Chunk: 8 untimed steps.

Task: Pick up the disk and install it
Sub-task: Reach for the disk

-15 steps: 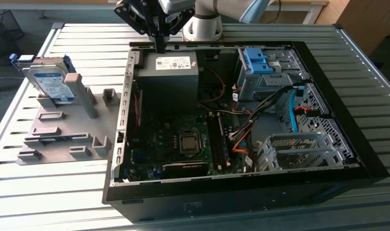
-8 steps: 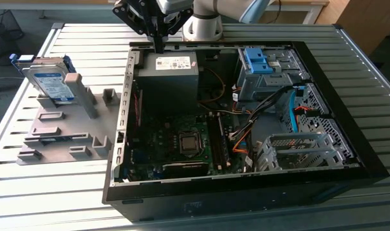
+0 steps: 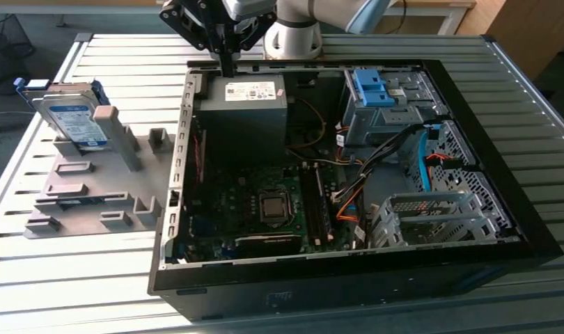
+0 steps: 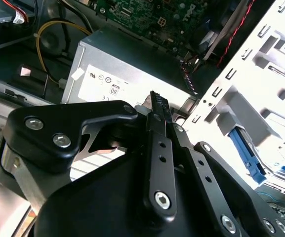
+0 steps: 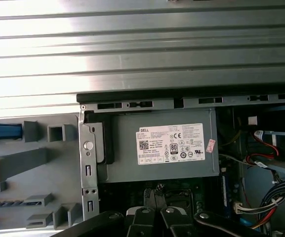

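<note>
The disk, a silver drive with a white-and-blue label in a blue carrier frame, stands tilted on the grey holder plate at the exterior view's left, outside the computer case. My gripper hangs over the case's rear wall, just above the dark grey power supply, well apart from the disk. Its fingers are shut together with nothing between them. In both wrist views the gripper points toward the power supply. A blue edge shows on the holder plate in the first wrist view.
The open computer case lies on a slatted metal table. Inside are the motherboard, cables, a blue bracket on the drive bay and a metal drive cage. Grey pegs stand on the holder plate.
</note>
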Available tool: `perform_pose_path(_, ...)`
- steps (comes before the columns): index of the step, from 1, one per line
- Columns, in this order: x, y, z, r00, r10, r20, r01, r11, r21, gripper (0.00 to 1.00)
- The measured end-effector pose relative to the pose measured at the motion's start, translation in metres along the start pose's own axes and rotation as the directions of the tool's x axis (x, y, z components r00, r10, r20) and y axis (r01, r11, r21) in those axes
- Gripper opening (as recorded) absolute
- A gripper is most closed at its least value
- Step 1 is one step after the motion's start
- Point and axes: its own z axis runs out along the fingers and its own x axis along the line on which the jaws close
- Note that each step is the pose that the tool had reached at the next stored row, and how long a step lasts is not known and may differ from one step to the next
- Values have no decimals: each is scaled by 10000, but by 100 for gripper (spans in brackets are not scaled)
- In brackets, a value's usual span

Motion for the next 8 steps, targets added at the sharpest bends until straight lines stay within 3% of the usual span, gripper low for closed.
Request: perform_pose_path(8, 33, -3, 0, 10000, 0, 0, 0, 10000, 0, 11)
